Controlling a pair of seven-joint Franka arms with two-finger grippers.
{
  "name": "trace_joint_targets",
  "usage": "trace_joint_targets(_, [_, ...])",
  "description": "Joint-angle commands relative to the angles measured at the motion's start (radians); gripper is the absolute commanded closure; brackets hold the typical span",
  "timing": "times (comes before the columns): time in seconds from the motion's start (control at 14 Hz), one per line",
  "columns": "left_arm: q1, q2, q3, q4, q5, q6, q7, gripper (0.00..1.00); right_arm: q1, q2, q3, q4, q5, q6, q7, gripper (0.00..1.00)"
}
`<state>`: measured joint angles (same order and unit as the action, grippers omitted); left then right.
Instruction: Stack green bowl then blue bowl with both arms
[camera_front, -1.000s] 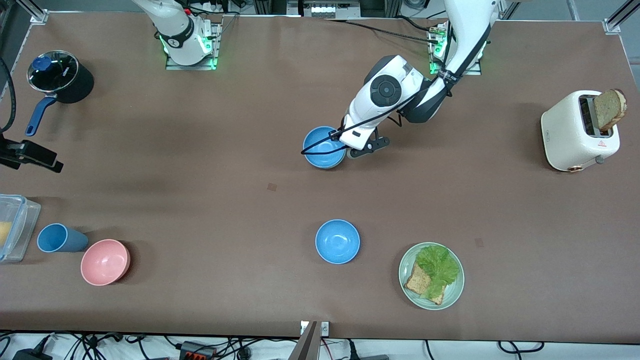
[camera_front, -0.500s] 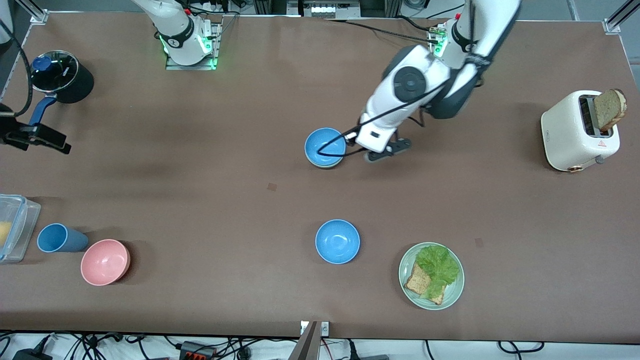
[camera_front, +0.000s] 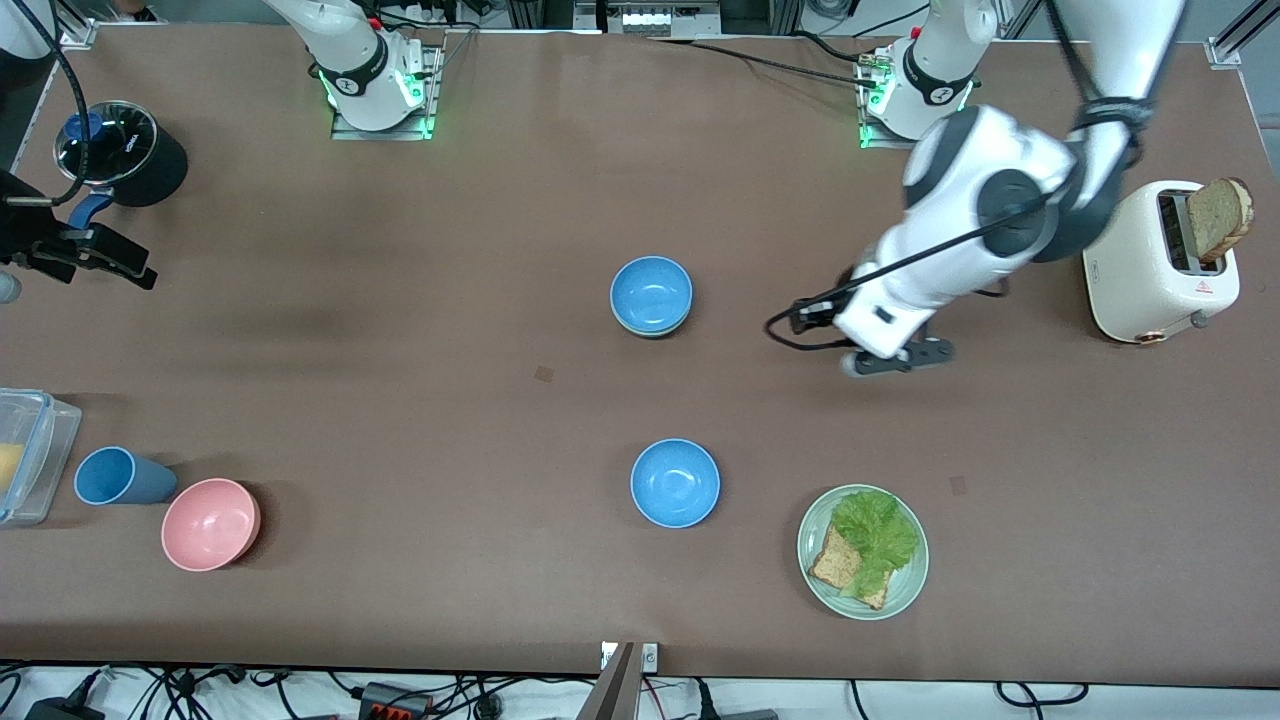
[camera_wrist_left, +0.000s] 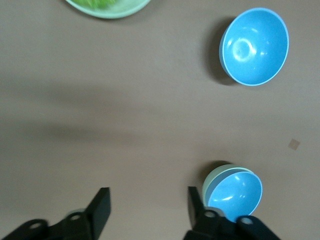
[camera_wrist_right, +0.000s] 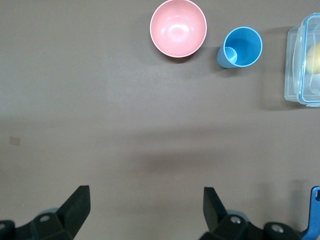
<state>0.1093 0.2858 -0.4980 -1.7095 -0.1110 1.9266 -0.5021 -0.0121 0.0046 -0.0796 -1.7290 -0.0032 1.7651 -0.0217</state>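
Note:
A blue bowl (camera_front: 651, 292) sits nested in the green bowl (camera_front: 652, 333) at mid-table; only the green rim shows beneath it. The left wrist view shows the same stack, the blue bowl (camera_wrist_left: 235, 190) inside the green bowl (camera_wrist_left: 212, 177). A second blue bowl (camera_front: 675, 483) stands alone nearer the front camera and also shows in the left wrist view (camera_wrist_left: 255, 46). My left gripper (camera_front: 893, 360) is open and empty over bare table between the stack and the toaster, its jaws (camera_wrist_left: 148, 207) wide apart. My right gripper (camera_front: 125, 270) is open and empty (camera_wrist_right: 145, 207) over the table near the black pot.
A pale-green plate (camera_front: 815, 560) with bread and lettuce lies near the second blue bowl. A white toaster (camera_front: 1150, 270) holds a slice of bread at the left arm's end. A black pot (camera_front: 135, 160), a pink bowl (camera_front: 210, 523), a blue cup (camera_front: 120, 476) and a clear container (camera_front: 40, 450) stand at the right arm's end.
My left gripper has let go of the blue bowl, left nested in the green bowl, and moved away toward the toaster. My right gripper has drifted toward the black pot.

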Motion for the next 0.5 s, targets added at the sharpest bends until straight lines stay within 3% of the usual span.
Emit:
trace_joint_targets(0.0, [0.067,0.03,-0.007,0.079,0.057,-0.069,0.144,0.0,-0.005,-0.018,0.009,-0.014,-0.009,-0.007,-0.017,0.0])
trace_joint_targets(0.21, [0.15,0.027,-0.005,0.079,0.068,-0.066,0.356,0.0,-0.006,-0.018,0.011,0.002,-0.008,-0.012,-0.018,0.0])
trace_joint_targets(0.43, [0.136,-0.049,0.12,0.058,0.083,-0.07,0.436,0.0,-0.006,-0.018,0.011,0.002,-0.008,-0.015,-0.012,0.0])
